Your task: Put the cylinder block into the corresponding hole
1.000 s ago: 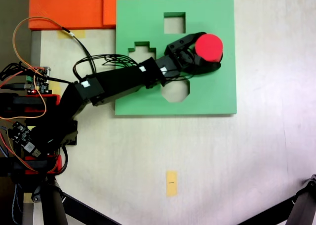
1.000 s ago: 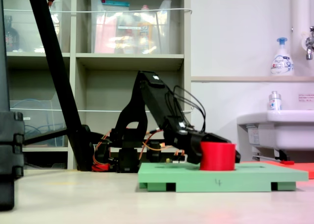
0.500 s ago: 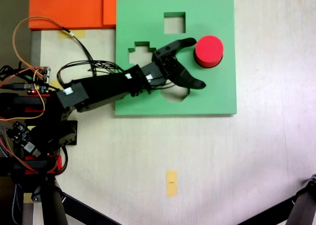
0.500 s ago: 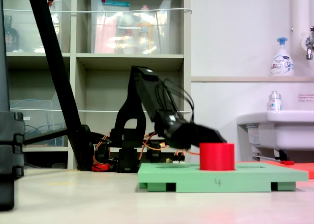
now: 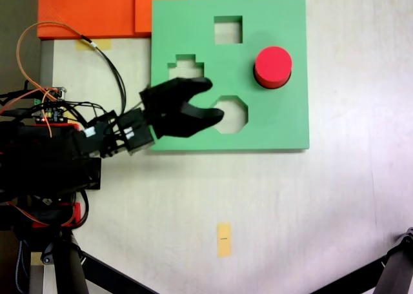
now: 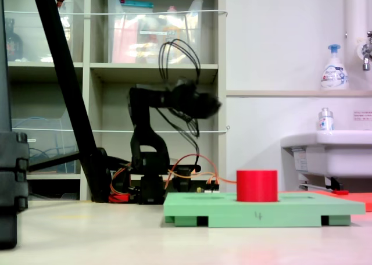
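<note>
Cylinder seated in the board, claw lifted clear and empty.

The gripper [image 5: 208, 99] hangs with its jaws spread, pinching nothing, raised well above the green foam board [image 5: 284, 123] in the side-on fixed view. The cylinder block [image 5: 273, 66] stands upright, well apart from the claw, beyond its tips to the right in the top-down fixed view. It apparently sits in the corresponding hole [image 5: 262, 84], since only a dark sliver shows at its base. The octagonal cutout [image 5: 233, 114] lies open just past the fingertips.

The cylinder block [image 5: 273, 66], short, red and upright, sits in the corresponding hole [image 5: 271, 81] at the upper right of the top-down frame, its top [image 6: 257, 185] protruding above the green board.
</note>
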You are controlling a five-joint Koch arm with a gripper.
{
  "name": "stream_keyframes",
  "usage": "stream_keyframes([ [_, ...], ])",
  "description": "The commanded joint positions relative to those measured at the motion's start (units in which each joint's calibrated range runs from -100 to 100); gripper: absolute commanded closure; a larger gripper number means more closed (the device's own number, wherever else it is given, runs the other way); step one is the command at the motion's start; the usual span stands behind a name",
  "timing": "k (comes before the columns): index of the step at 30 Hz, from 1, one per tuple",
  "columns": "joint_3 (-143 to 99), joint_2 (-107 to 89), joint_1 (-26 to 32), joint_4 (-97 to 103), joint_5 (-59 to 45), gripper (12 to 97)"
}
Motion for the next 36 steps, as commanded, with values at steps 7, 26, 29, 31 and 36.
stream_keyframes([
  [7,-12.7,-8.2,-8.0,-3.3,-30.5,64.4],
  [26,-51.7,-8.2,-12.0,-5.0,-27.7,60.0],
  [29,-51.7,-8.2,-11.9,-4.6,-27.7,59.1],
  [31,-51.7,-8.2,-11.9,-5.1,-27.7,61.3],
  [36,-51.7,-8.2,-12.0,-4.9,-27.7,59.5],
])
